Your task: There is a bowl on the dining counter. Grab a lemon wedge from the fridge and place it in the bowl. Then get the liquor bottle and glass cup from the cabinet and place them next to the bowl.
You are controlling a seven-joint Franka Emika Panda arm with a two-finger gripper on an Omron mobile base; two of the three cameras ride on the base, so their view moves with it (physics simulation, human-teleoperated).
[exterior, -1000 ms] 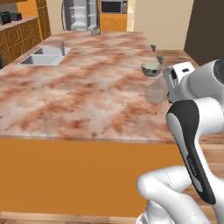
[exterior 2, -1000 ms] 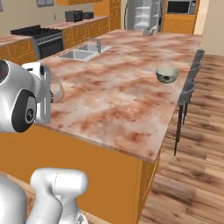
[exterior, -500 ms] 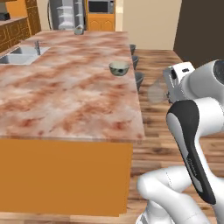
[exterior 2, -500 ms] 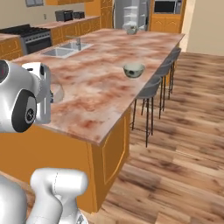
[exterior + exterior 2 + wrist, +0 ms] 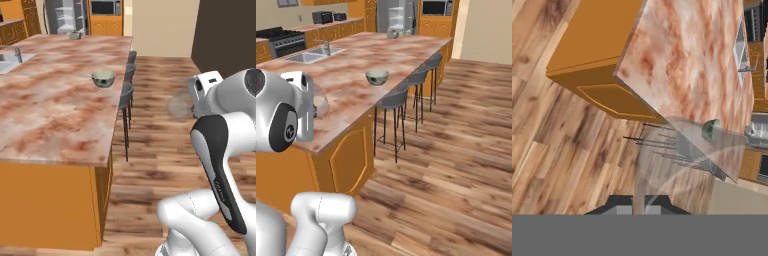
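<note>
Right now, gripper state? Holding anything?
Gripper: shut on the glass cup, a clear cup held out in front of the hand, over the wood floor.

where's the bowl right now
The bowl sits on the marble dining counter near its stool-side edge, upper left in the left base view, just above the nearest bar stool.

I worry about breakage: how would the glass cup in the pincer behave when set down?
The glass cup looks thin and clear, so probably fragile and slippery. Its wide round body seems light; upright it should stand, but tipped it could roll.
</note>
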